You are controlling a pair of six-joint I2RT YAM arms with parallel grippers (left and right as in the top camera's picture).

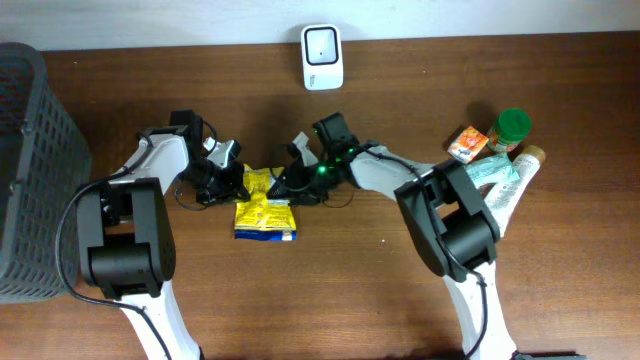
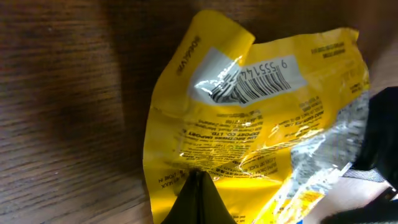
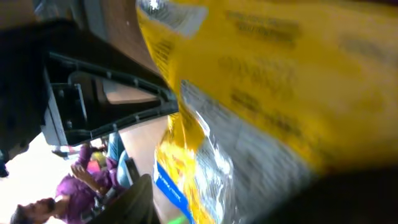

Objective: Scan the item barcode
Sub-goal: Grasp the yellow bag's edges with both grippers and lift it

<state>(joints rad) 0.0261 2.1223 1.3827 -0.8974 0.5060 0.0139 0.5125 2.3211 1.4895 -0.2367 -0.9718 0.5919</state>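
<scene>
A crumpled yellow packet (image 1: 265, 210) lies on the brown table between my two grippers. In the left wrist view the yellow packet (image 2: 249, 124) shows its white barcode label (image 2: 255, 84) facing up. My left gripper (image 2: 198, 177) is shut, pinching the packet's near edge; from overhead the left gripper (image 1: 228, 180) sits at the packet's upper left corner. My right gripper (image 1: 297, 180) is at its upper right corner. In the blurred right wrist view the packet (image 3: 261, 93) runs between the fingers of the right gripper (image 3: 236, 205), which stand apart. A white scanner (image 1: 322, 56) stands at the back centre.
A dark grey basket (image 1: 30, 170) fills the left edge. At the right lie an orange box (image 1: 467, 144), a green-lidded jar (image 1: 510, 128) and a pale pouch (image 1: 505, 185).
</scene>
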